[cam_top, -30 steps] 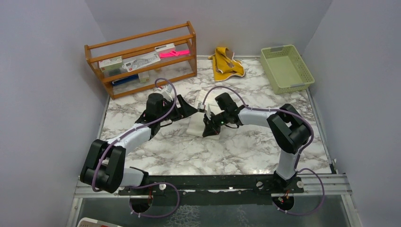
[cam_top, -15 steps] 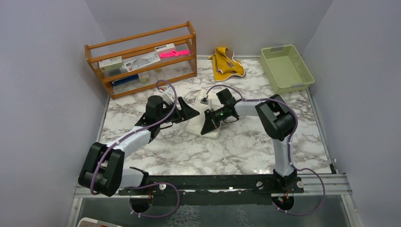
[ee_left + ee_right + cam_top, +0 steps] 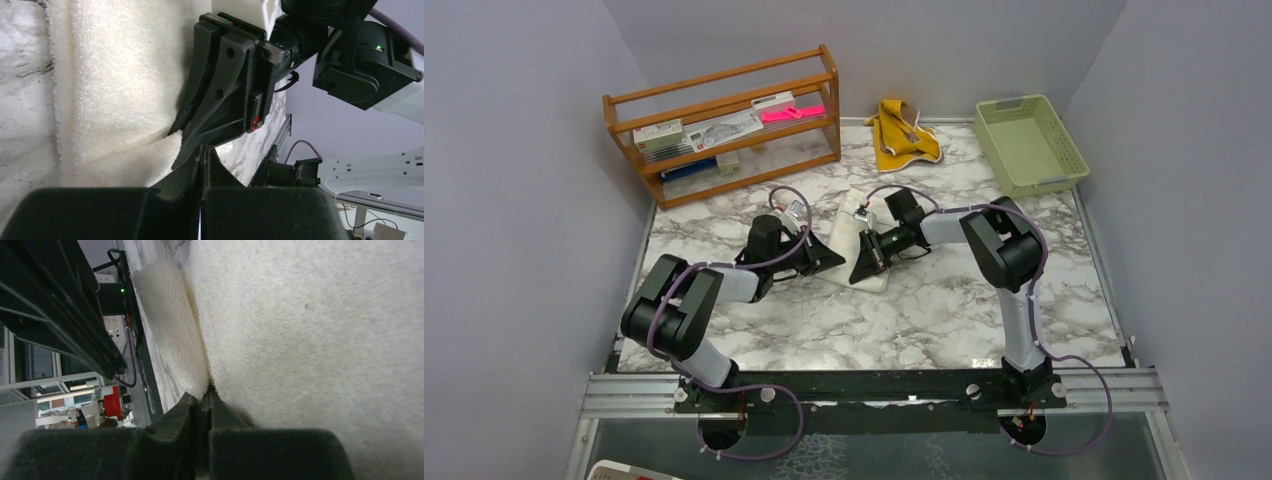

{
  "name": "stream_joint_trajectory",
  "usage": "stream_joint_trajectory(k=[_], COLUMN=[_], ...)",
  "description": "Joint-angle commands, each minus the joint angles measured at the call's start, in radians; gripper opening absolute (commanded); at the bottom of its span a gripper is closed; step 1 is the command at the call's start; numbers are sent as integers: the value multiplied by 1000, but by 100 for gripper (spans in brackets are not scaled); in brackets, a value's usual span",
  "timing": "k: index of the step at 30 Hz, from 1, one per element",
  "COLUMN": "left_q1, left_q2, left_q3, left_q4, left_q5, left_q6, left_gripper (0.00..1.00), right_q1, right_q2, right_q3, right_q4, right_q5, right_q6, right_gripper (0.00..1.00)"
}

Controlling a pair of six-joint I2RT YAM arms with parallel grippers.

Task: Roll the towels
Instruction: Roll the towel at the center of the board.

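The cream-white towel [image 3: 860, 232] lies flat on the marble table, between my two grippers. My left gripper [image 3: 834, 263] is at its left edge with the jaws pressed shut; in the left wrist view the left gripper [image 3: 202, 150] shows no cloth between its tips, and the cream-white towel [image 3: 115, 90] has a corner just beside them. My right gripper [image 3: 862, 268] is shut on a fold of the towel's near edge; in the right wrist view the right gripper [image 3: 205, 391] pinches the crease of the cream-white towel [image 3: 310, 325]. The mustard-yellow towel [image 3: 902, 136] lies crumpled at the back wall.
A wooden rack [image 3: 724, 120] with boxes and a pink item stands at the back left. A pale green basket [image 3: 1029, 143] sits at the back right. Grey walls close in three sides. The two grippers are nearly touching each other.
My left gripper has shut and its arm has pushed right to the towel's edge. The right arm's elbow has swung inward while its gripper stayed shut at the towel.
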Motion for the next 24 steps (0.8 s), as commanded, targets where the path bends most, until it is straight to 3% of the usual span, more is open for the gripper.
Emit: stream_joint_trajectory(k=[1, 14, 16, 20, 24], left_q1=[-4, -4, -5, -6, -6], left_q2=[47, 241, 248, 262, 275], left_q3=[13, 40, 39, 27, 17], left_q4=[90, 92, 91, 91, 91], left_q5=[30, -79, -103, -137, -153], left_q6=[-22, 61, 75, 93, 108], left_gripper=[0, 0, 0, 0, 0], right_q1=[-7, -10, -10, -10, -10], right_q2=[57, 21, 9, -64, -173], right_q3=[-13, -12, -9, -25, -31], right_q4=[-56, -48, -57, -37, -59], right_q5=[104, 208, 236, 307, 447], right_q6=[-11, 21, 18, 10, -15], right_gripper=[1, 4, 12, 44, 56])
